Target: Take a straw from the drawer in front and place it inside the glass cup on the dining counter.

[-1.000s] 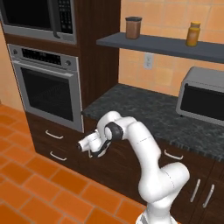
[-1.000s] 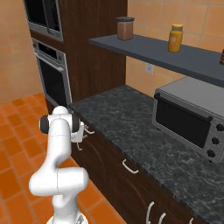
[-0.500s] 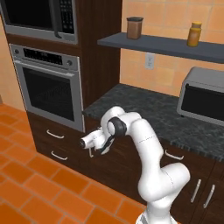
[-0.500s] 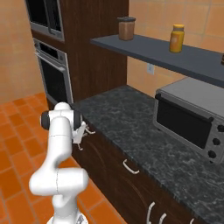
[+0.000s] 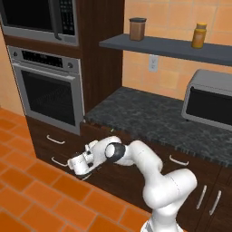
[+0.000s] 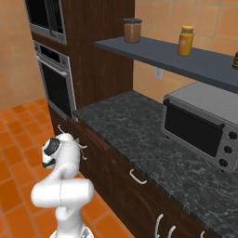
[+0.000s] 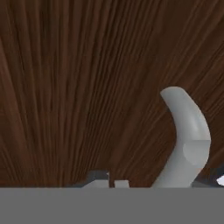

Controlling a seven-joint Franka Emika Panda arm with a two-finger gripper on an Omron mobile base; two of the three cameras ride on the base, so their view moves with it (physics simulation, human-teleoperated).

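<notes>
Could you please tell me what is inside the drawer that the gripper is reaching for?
Only a small green tip, likely a straw, can be seen: the drawer is partly open, showing a bit of its inside behind its dark wooden front and silver handle, where the gripper is. Any other contents are covered.

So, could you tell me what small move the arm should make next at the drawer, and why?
Probably keep pulling the curved silver handle straight back to open the drawer further. The hand view shows the handle close against the dark-brown drawer front, and the gripper sits low at the cabinet face, with the drawer apparently only partly pulled out.

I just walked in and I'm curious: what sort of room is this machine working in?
A kitchen, it seems: a wall oven, a toaster oven on a dark stone worktop, and jars on a shelf.
</notes>
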